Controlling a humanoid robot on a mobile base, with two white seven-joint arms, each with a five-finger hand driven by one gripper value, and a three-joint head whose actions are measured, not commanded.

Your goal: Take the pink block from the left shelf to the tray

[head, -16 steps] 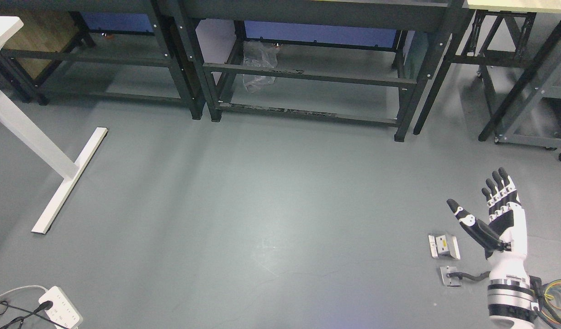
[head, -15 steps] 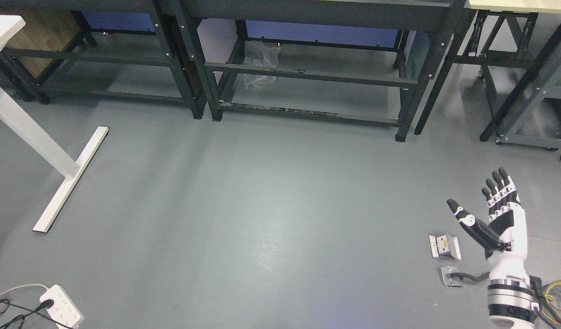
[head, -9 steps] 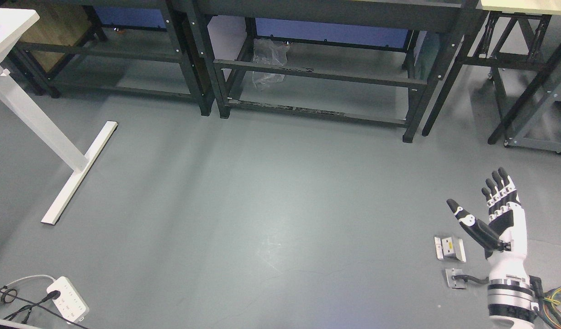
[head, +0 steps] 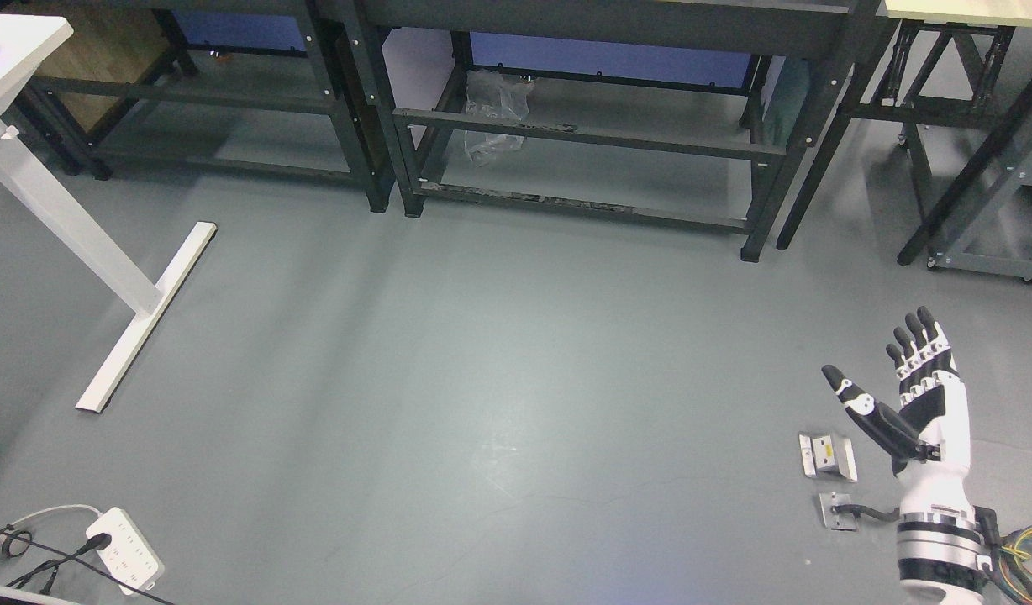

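My right hand (head: 890,370) rises from the lower right corner, palm turned left, fingers straight and thumb spread, holding nothing. It hangs over bare grey floor. No pink block, shelf with blocks or tray shows in the head view. My left arm is out of view.
Dark metal racks (head: 583,134) line the back, with a crumpled plastic bag (head: 495,113) under the middle one. A white table leg and foot (head: 138,323) stand at left. A power strip (head: 125,559) lies at lower left. Two small metal plates (head: 827,458) lie by my right hand.
The whole picture has shifted a little to the right and up, so the camera has turned. My right hand keeps the same open pose.
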